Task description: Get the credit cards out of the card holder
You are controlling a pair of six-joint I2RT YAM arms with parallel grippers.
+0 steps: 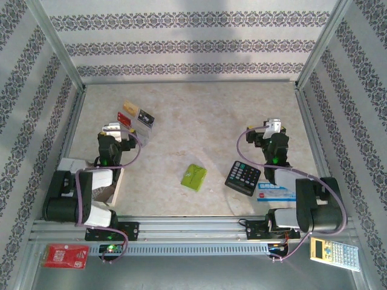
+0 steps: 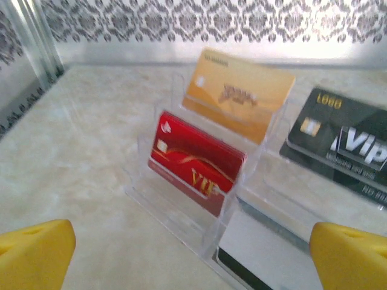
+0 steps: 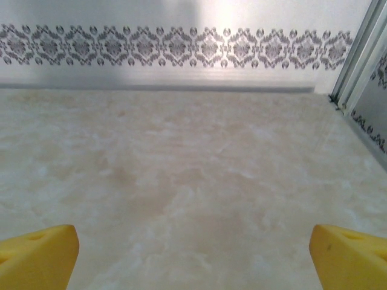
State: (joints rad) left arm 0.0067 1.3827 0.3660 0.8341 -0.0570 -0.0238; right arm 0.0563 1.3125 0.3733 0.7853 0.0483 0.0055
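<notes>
**Thin, slick cards in a light clear stand: take them by the top edge**

Overhead view: the card holder [image 1: 134,116] sits on the far left part of the table [image 1: 199,115], nearer the left edge than the middle. The left gripper [image 1: 120,135] is just on its near side. The right gripper [image 1: 273,128] hangs well apart, over the right half, beyond a black calculator [image 1: 242,177]. A green wallet [image 1: 194,177] lies by itself mid-table.

Left wrist view: the left gripper [image 2: 193,257] has its jaws spread wide with nothing between them. Ahead, the card holder [image 2: 145,181] is a clear stepped stand. The tan card [image 2: 239,93] leans in the back pocket, the red card [image 2: 196,160] in the one in front, and the black card [image 2: 341,142] sits to the right. A pale card [image 2: 266,241] lies lowest, cut off by the frame.

Expect stiff, light, slippery plastic, and a stand probably light enough to lift along with a card. Pinch each card flat across its exposed upper edge and draw it along its lean.

Right wrist view: the right gripper [image 3: 193,257] is also wide open and empty, over bare table.
</notes>
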